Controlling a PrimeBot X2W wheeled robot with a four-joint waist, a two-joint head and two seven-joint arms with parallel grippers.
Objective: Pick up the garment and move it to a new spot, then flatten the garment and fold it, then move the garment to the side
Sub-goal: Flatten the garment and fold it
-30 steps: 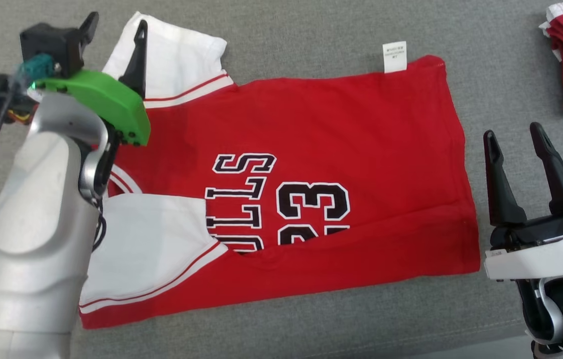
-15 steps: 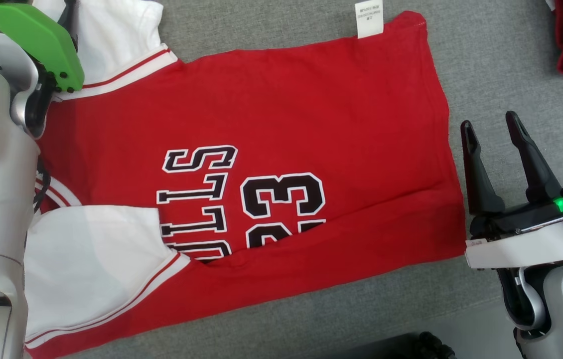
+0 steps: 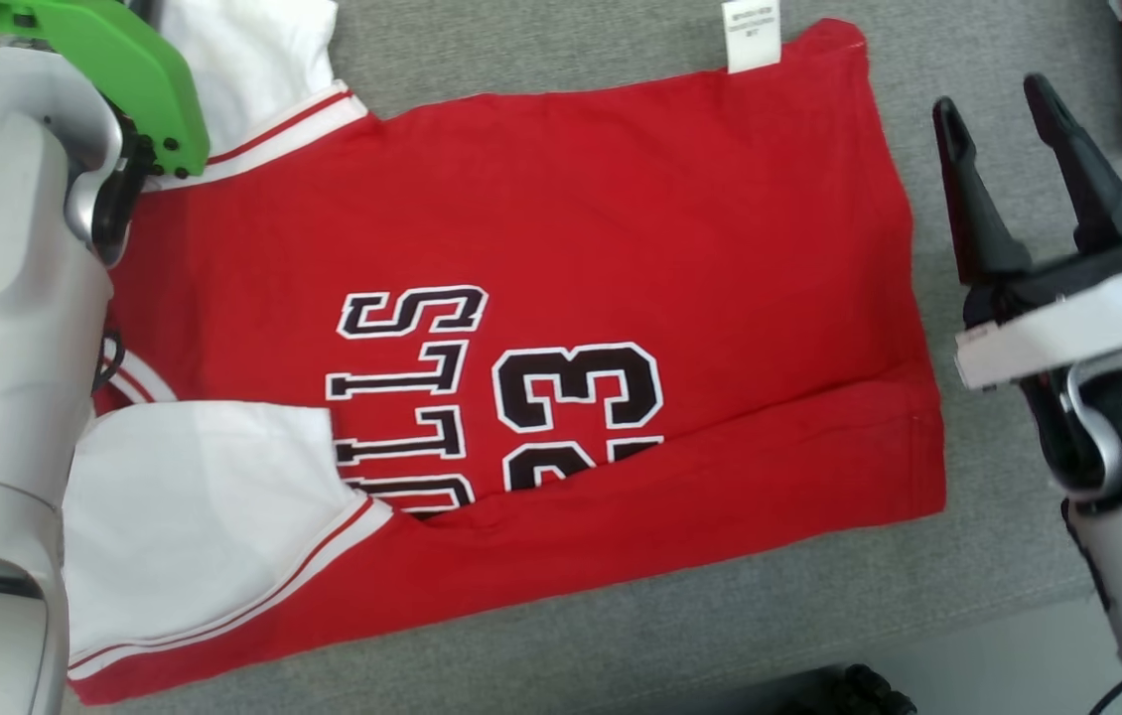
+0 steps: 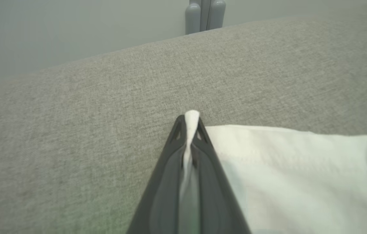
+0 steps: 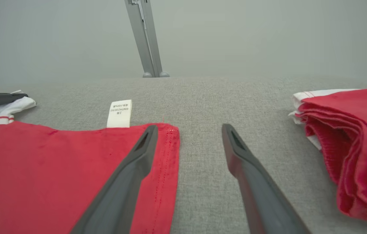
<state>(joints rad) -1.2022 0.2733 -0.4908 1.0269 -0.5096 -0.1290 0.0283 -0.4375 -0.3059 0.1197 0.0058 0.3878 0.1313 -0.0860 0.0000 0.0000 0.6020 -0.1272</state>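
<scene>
The garment [image 3: 561,238] is a red jersey with white sleeves and black "BULLS 23" print, lying flat on the grey surface with its near long edge folded over. My left gripper [image 4: 190,125] is shut on the edge of the far white sleeve [image 4: 300,169], a pinch of white cloth showing between its tips. In the head view its green-cased wrist [image 3: 124,70] sits at the top left. My right gripper [image 3: 1003,109] stands open just right of the jersey's hem, near the far right corner [image 5: 167,133]; both fingers are clear of the red cloth.
A pile of folded red and white garments [image 5: 349,143] lies at the far right. A white care label [image 3: 752,32] sticks out of the jersey's far edge. Grey metal legs [image 5: 147,42] stand beyond the surface's far edge.
My left gripper has shut on the white sleeve edge. My right gripper has moved forward along the hem toward the far corner. The head camera has shifted, so the jersey sits differently in view.
</scene>
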